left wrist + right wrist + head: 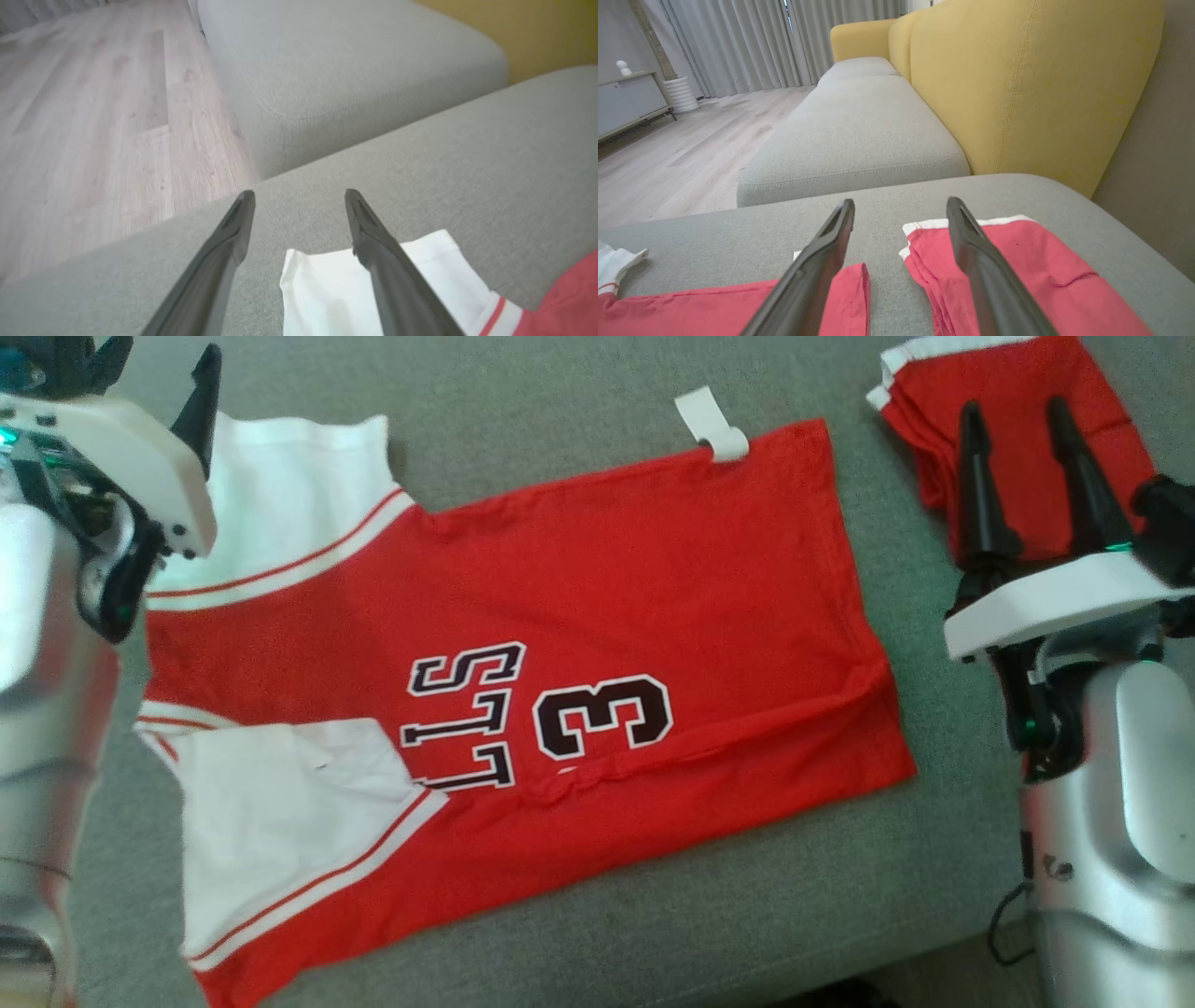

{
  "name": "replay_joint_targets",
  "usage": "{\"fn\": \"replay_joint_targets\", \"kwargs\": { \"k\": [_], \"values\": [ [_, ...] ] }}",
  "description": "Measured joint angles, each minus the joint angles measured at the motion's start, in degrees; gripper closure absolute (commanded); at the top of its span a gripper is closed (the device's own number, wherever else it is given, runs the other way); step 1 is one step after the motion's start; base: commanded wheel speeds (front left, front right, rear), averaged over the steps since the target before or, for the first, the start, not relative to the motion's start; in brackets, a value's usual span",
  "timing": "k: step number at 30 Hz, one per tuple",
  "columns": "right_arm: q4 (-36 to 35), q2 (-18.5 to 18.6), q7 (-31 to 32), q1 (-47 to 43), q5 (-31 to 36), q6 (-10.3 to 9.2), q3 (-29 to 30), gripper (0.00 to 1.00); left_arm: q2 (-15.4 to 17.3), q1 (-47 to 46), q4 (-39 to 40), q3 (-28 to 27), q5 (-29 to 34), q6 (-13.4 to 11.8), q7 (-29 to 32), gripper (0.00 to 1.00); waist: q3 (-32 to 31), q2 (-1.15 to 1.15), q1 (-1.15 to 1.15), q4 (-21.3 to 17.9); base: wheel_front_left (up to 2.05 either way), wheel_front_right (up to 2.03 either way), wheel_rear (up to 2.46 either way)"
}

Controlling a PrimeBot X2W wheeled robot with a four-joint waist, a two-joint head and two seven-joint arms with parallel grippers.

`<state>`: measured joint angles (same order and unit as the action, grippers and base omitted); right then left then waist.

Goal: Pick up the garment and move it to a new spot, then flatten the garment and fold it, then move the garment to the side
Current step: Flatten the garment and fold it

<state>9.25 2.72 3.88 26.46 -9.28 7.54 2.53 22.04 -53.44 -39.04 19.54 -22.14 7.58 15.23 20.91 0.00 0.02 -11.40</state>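
In the head view, a red jersey with white sleeves lies spread flat on the grey sofa seat, its collar end toward the left and its hem toward the right. A white tag sticks out at its far edge. The left gripper hovers at the upper left, above the far sleeve, holding nothing. The right gripper stands wide at the upper right, over a second, folded red garment that lies apart from the jersey.

In the left wrist view, the left gripper is spread wide and empty. The jersey's white sleeve lies on the seat below it, partly under one finger. A wooden floor lies beyond.

In the right wrist view, the right gripper is wide and empty. The jersey's hem lies under one finger and the folded garment under the other. A yellow sofa back rises behind.
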Motion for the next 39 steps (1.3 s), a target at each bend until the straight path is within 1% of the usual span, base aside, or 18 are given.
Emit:
{"fn": "replay_joint_targets", "kwargs": {
  "k": [4, 11, 16, 24, 25, 26, 27, 29, 33, 38, 39],
  "values": [
    [0.6, 0.0, -1.3, 0.1, -1.9, -0.01, -0.9, 0.00, 2.4, -2.1, -3.4, 4.5, -4.1, 0.0, 3.6, 0.00, 2.6, 0.00, 0.00, -1.5, 0.00, 0.00, 0.00],
    [1.9, 0.0, -3.2, 0.3, -3.5, -0.01, -2.1, 0.00, 5.3, -4.4, -10.5, 6.9, -4.8, 0.0, 5.2, 0.00, 5.4, 0.00, -0.01, -3.3, 0.00, 0.00, 0.00],
    [2.8, 0.0, -4.0, 0.3, -3.8, -0.01, -1.9, 0.00, 5.2, -5.6, -11.0, 9.9, -7.3, 0.0, 5.9, 0.00, 5.9, 0.00, -0.02, -3.5, 0.00, 0.00, 0.00],
    [4.4, 0.0, -4.1, 1.8, -3.7, -0.01, -1.6, 0.00, 5.2, -5.9, -8.8, 15.2, -15.2, 0.0, 7.4, 0.00, 5.8, 0.00, -0.02, -3.2, 0.00, 0.00, 0.00],
    [4.5, 0.0, -4.1, 2.0, -3.7, -0.01, -1.5, 0.00, 5.2, -5.9, -8.2, 16.0, -16.4, 0.0, 7.8, 0.27, 5.7, 0.00, -0.02, -3.1, 0.00, 0.00, 0.00],
    [4.6, 0.0, -4.1, 2.2, -3.7, -0.01, -1.4, 0.00, 5.2, -5.9, -7.7, 16.5, -17.8, 0.0, 8.3, 0.69, 5.7, 0.00, -0.02, -3.1, 0.00, 0.00, 0.00],
    [4.6, 0.0, -4.1, 2.3, -3.6, -0.01, -1.1, 0.00, 5.2, -5.9, -7.0, 17.4, -19.0, 0.0, 8.6, 1.00, 5.6, 0.00, -0.02, -3.0, 0.00, 0.00, 0.00],
    [4.8, 0.0, -4.1, 2.3, -3.1, -0.01, -0.7, 0.00, 5.2, -5.8, -6.3, 18.6, -20.5, 0.0, 8.5, 1.00, 5.4, 0.00, -0.02, -2.8, 0.00, 0.00, 0.00],
    [5.8, 0.0, -4.1, 2.3, -2.2, -0.01, 0.1, 0.00, 5.6, -5.6, -6.3, 19.8, -22.0, 0.0, 6.3, 1.00, 4.6, 0.00, -0.02, -2.3, 0.00, 0.00, 0.00],
    [6.7, 0.0, -3.7, 2.3, -0.6, -0.01, 1.1, 0.00, 5.6, -5.5, -6.4, 20.6, -22.8, 0.0, 0.4, 1.00, 2.8, 0.00, -0.02, -1.2, 0.00, 0.00, 0.00],
    [7.3, 0.0, -2.9, 2.4, 0.1, -0.01, 1.3, 0.00, 5.3, -5.4, -5.9, 21.1, -23.7, 0.0, -1.9, 1.00, 2.0, 0.00, -0.02, -0.5, 0.00, 0.00, 0.00]
  ]
}}
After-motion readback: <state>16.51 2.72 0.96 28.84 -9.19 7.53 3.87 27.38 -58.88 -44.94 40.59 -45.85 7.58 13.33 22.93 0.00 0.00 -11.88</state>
